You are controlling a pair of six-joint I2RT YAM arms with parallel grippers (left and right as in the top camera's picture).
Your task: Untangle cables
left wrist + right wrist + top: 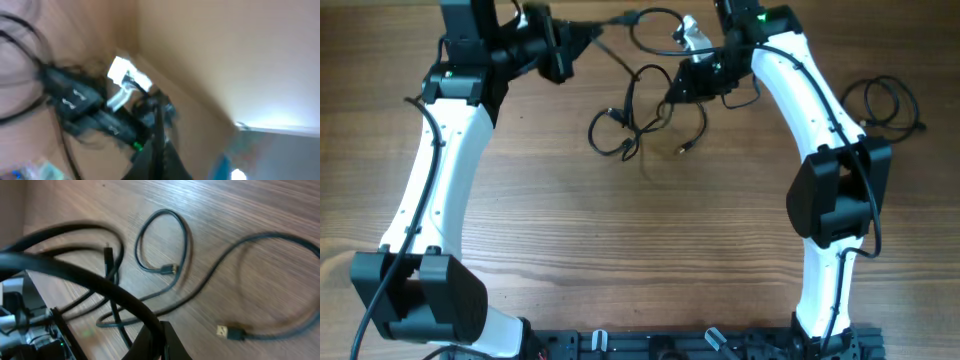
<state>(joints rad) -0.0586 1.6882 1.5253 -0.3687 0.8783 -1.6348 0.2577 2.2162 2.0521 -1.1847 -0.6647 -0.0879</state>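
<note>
The cables (638,115) lie knotted on the table (620,230) between the arms; the left pincer (570,42) seems clamped on a taut strand; the right pincer (685,85) I cannot tell; pulling harder could tighten the knot.

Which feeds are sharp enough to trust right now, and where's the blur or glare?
Overhead: sharp and evenly lit, cables clearly traceable. Left wrist: heavily smeared, with a washed-out bright patch at lower right. Right wrist: slightly soft, but the plug is readable; mild sheen on the wood near the top.
</note>
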